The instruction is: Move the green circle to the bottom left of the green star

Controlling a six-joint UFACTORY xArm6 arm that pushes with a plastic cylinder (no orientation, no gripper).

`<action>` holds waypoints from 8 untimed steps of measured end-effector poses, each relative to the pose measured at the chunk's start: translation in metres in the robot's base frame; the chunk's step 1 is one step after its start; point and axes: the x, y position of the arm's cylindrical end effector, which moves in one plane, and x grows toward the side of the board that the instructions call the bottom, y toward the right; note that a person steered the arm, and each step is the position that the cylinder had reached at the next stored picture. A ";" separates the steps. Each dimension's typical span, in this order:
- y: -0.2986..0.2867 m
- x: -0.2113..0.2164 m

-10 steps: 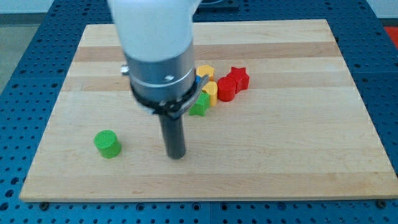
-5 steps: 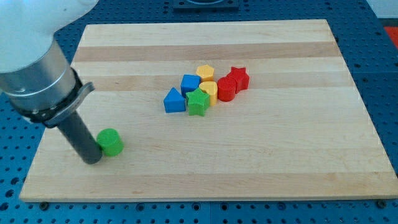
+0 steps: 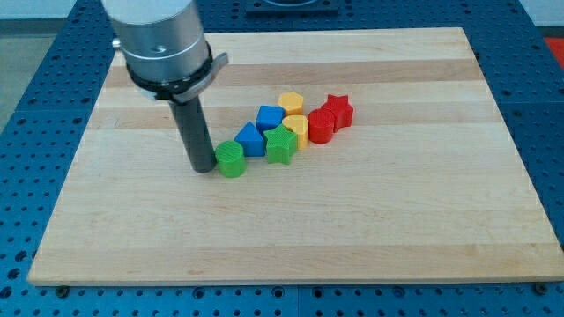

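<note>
The green circle (image 3: 232, 159) lies on the wooden board, just below and left of the blue triangle (image 3: 250, 140) and touching it. The green star (image 3: 281, 144) sits to the right of the triangle, so the circle is to the star's lower left with a small gap. My tip (image 3: 204, 167) rests on the board against the circle's left side. The rod rises from it to the arm's grey collar (image 3: 164, 48) at the view's top left.
A cluster sits right of the tip: a blue cube (image 3: 270, 117), a yellow block (image 3: 291, 102), another yellow block (image 3: 297, 129), a red cylinder (image 3: 321, 127) and a red star (image 3: 338, 109). The board's edge (image 3: 291, 280) runs along the view's bottom.
My tip swung from the middle to the left of the green circle, then pushed it up and to the right, from the board's lower left to beside the blue triangle.
</note>
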 end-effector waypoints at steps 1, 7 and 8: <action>0.015 -0.005; -0.002 -0.012; -0.007 -0.013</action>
